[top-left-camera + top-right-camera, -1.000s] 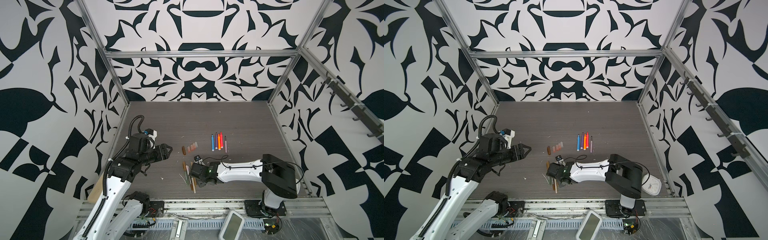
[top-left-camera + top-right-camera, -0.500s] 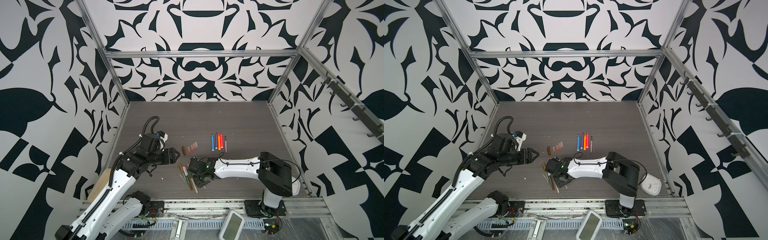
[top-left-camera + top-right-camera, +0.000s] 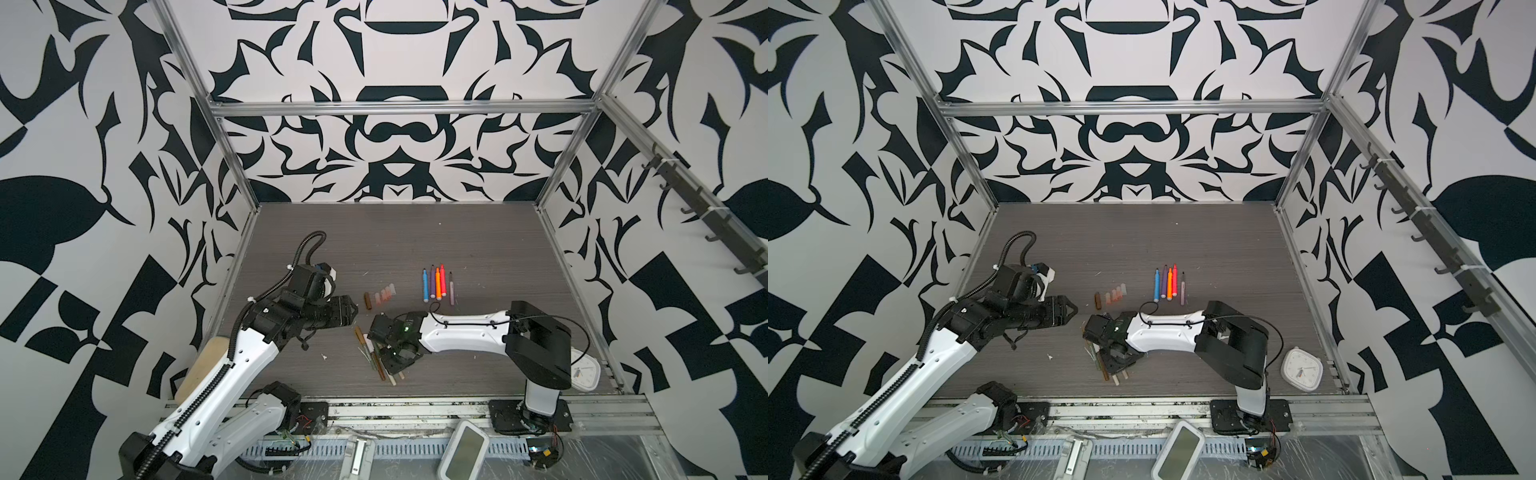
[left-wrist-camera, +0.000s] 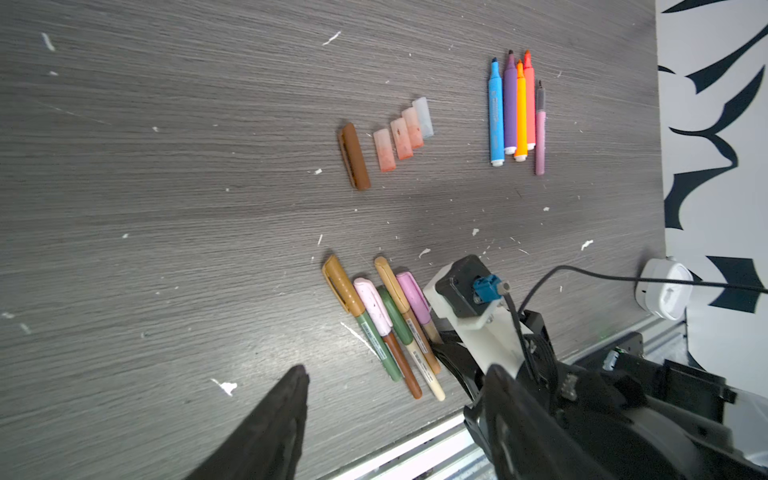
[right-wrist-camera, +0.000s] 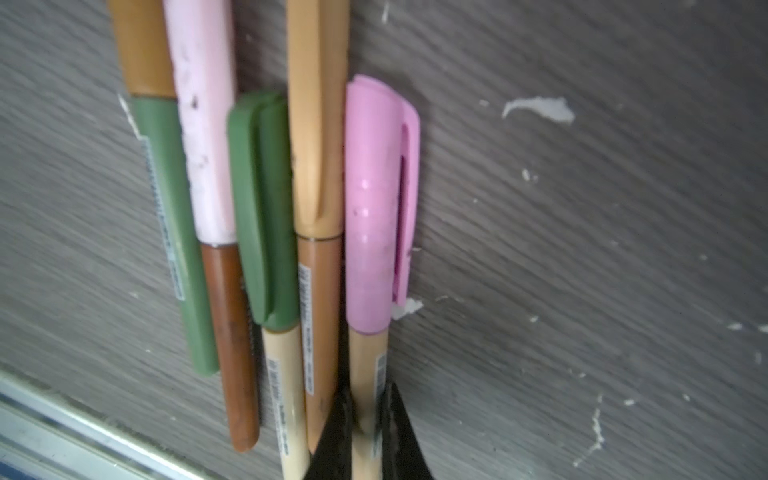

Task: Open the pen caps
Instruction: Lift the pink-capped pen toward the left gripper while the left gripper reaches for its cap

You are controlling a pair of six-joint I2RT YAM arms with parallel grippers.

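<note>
Below, grey woodgrain tabletop between patterned walls.

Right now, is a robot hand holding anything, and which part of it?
The right gripper pinches the pink-capped plastic pen by its tan barrel, below the cap. The left gripper holds nothing.

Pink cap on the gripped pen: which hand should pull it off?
Probably left. The right hand is shut on the tan barrel next to the pink cap, while the left hand hangs open and empty nearby.
</note>
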